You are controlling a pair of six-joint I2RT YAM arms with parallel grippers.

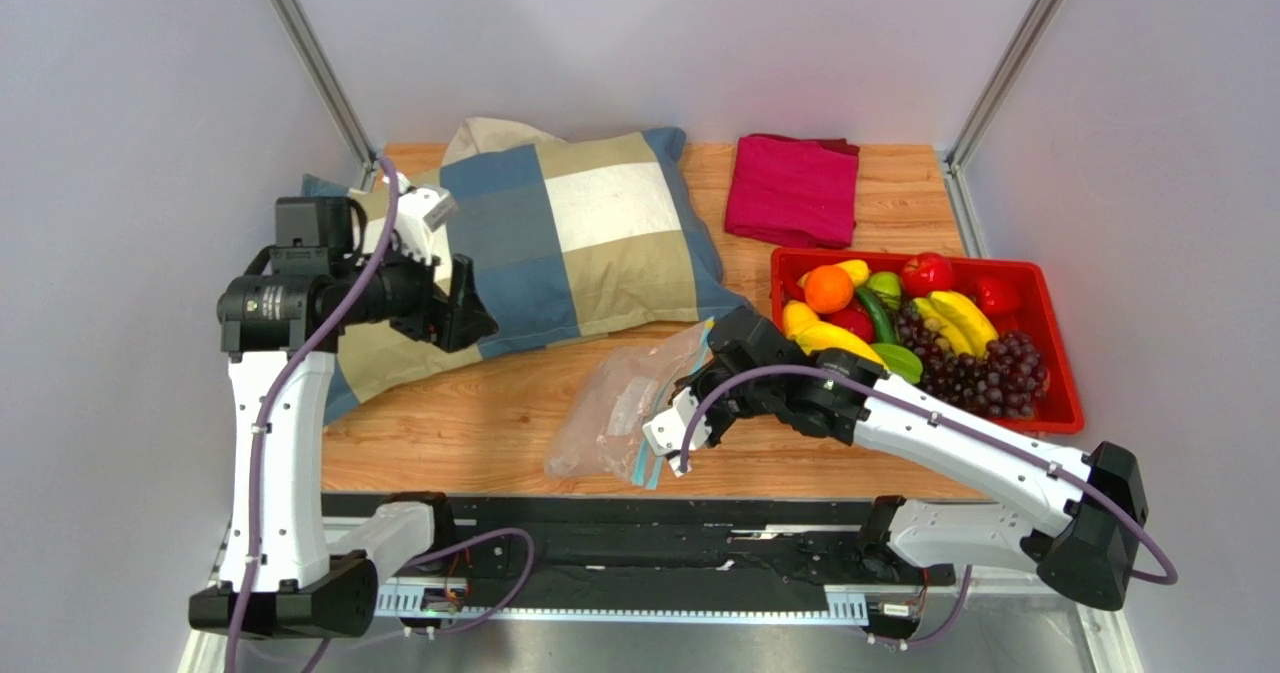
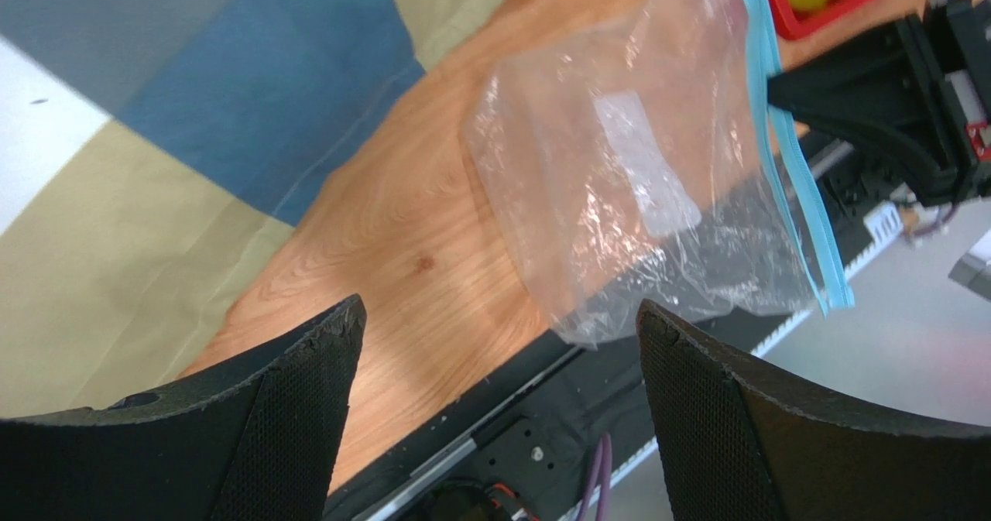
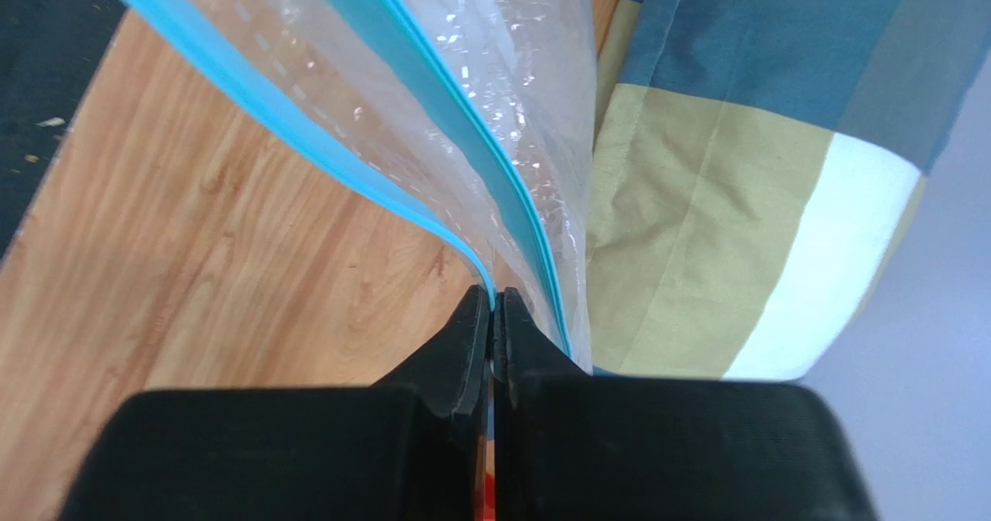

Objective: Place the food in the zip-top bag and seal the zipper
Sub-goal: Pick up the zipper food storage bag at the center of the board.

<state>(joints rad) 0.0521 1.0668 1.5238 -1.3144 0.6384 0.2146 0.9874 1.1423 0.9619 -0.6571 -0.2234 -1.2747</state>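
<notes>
Right wrist view: right fingers (image 3: 460,364) clamped on zipper (image 3: 233,80) of zip-top bag (image 3: 500,33); overhead hides that. Left fingers (image 2: 291,428) wide apart, empty.

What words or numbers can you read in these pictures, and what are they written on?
No text can be read in any view.
white label on the zip-top bag: no print can be made out; it looks blank or too faint to tell.
pillow: plain colour blocks, no writing.
red cloth: no writing shows.
red tray: no writing shows.
</notes>
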